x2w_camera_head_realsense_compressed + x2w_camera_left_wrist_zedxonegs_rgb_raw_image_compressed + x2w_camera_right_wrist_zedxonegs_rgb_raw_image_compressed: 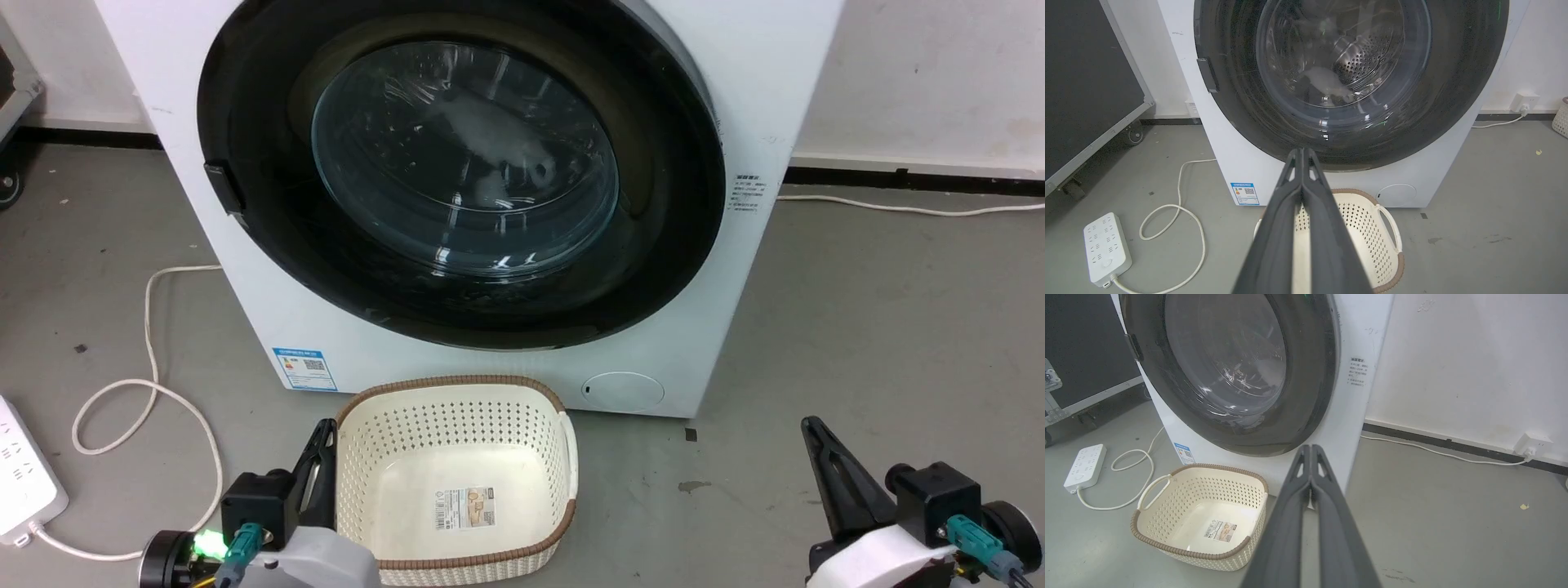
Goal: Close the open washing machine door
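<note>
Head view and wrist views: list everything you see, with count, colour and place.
washing machine: one, white, against the wall.
washing machine door: one, black rim, clear glass, looks shut.
label: one, blue, low left on the machine's front.
round flap: one, white, low right on front.
basket: one, cream, brown rim, floor before the machine.
power strip: one, white, floor left of the machine.
wall socket: one, white, low on the wall, right.
cables: two, white, one looped by the power strip, one running to the wall socket.
left gripper: one, dark fingers, shut, beside the basket.
right gripper: one, dark fingers, shut, right of the basket.
</note>
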Robot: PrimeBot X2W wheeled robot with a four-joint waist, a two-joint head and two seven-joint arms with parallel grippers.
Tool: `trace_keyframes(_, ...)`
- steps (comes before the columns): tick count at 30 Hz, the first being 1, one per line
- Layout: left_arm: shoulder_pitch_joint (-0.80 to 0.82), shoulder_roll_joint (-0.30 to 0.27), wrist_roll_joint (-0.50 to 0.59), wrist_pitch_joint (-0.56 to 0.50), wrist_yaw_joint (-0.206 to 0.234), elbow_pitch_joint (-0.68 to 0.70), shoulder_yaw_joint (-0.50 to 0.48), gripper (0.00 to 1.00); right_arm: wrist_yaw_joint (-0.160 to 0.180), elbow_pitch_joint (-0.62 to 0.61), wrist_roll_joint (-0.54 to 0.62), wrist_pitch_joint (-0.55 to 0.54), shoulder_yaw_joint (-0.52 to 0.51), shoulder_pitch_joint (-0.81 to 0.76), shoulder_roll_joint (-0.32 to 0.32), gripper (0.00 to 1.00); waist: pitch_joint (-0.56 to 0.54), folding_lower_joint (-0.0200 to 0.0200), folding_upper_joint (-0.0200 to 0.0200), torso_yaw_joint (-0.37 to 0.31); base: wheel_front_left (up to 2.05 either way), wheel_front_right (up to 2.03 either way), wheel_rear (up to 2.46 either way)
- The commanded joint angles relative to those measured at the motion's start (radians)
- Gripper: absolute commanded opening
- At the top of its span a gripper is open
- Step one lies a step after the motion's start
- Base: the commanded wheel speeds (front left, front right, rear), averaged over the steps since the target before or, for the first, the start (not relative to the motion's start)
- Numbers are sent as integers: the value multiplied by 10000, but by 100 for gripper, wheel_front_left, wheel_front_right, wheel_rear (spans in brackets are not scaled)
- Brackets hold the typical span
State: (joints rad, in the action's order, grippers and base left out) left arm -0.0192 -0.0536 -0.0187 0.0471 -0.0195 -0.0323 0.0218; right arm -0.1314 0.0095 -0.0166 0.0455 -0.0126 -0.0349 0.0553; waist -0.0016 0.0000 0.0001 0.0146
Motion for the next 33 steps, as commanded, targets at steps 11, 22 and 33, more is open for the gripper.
trace_keyframes(11, 169, 21, 140, -263, 136, 198, -127, 0, 7, -78, 107, -247, 75, 259, -47, 0, 8, 0, -1, -78, 0, 0, 0)
trace_keyframes(22, 192, 34, 187, -471, 195, 323, -218, 0, 7, -95, 166, -455, 126, 349, -51, 0, 16, 0, -1, -146, 0, 0, 0)
trace_keyframes(33, 192, 34, 187, -471, 195, 323, -218, 0, 7, -95, 166, -455, 126, 349, -51, 0, 16, 0, -1, -146, 0, 0, 0)
